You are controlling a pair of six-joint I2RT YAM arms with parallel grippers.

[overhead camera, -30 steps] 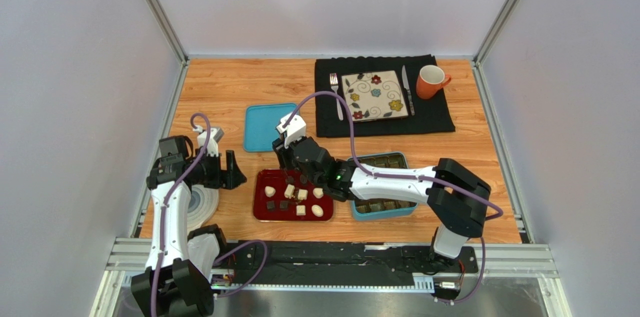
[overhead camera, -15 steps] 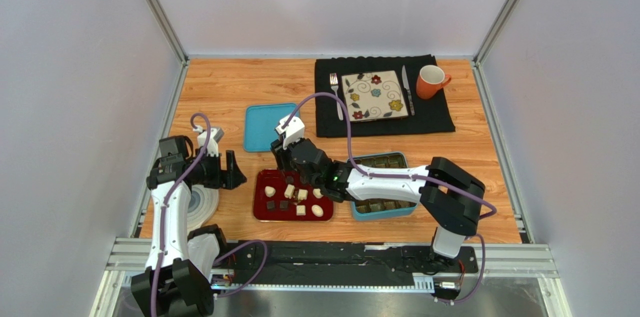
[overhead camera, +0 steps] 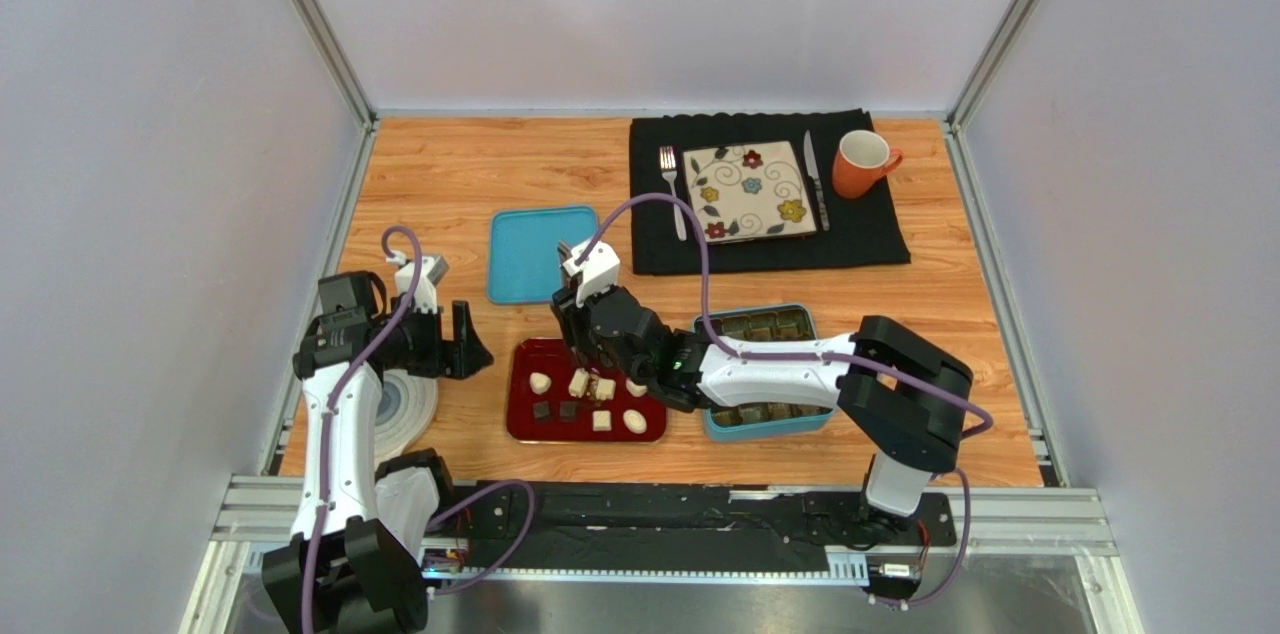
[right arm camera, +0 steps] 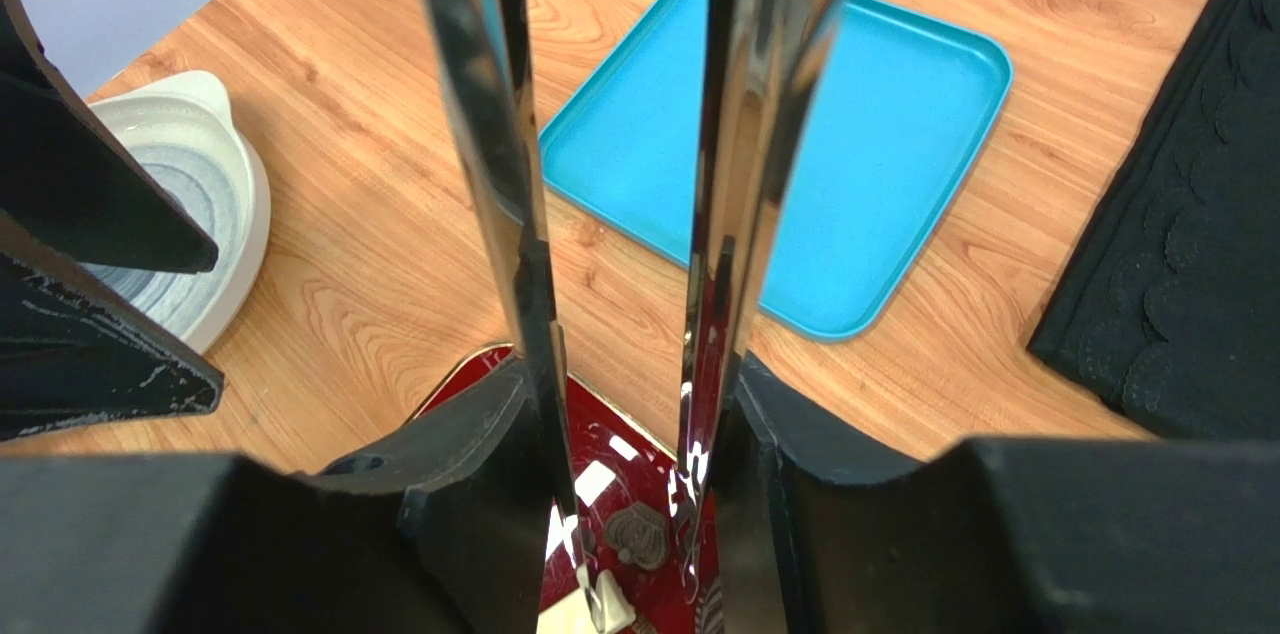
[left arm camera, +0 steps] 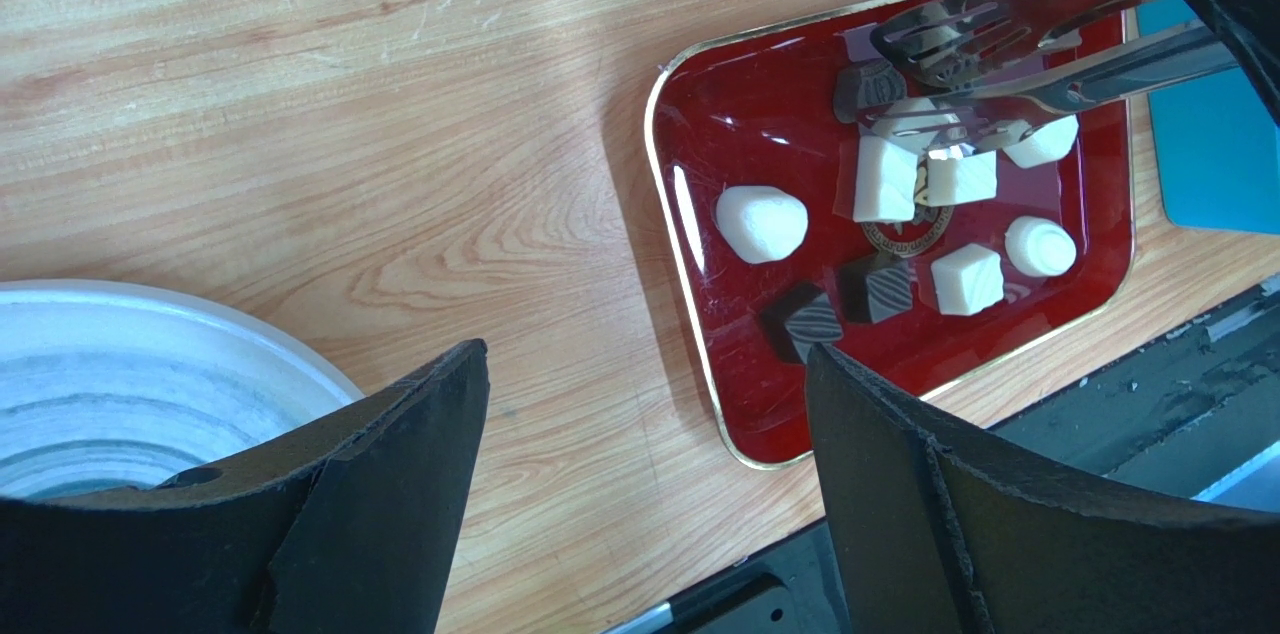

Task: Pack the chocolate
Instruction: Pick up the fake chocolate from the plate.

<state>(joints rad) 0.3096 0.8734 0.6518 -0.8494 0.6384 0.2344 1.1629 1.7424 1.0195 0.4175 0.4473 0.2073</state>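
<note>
A red tray (overhead camera: 526,424) near the front holds several chocolates, white (left arm camera: 762,223) and dark brown (left arm camera: 876,286). My right gripper (overhead camera: 601,349) is shut on metal tongs (left arm camera: 1037,42) that reach down over the tray's far part. The tong arms (right arm camera: 496,139) stand apart, with a dark chocolate (right arm camera: 639,532) on the tray between them and a white one (right arm camera: 579,607) at the left tip. Right of the tray, a teal box (overhead camera: 793,316) with dark chocolates is partly hidden by the right arm. My left gripper (overhead camera: 469,342) is open and empty, just left of the tray (left arm camera: 751,124).
A white bowl (overhead camera: 403,409) sits under the left arm. A teal lid (overhead camera: 529,253) lies behind the tray. At the back, a black mat (overhead camera: 872,237) carries a flowered square plate (overhead camera: 748,190), a fork, a knife and an orange mug (overhead camera: 863,162).
My right gripper has shifted slightly down with the tongs, bringing their tips lower over the chocolates on the tray. The left arm has not moved.
</note>
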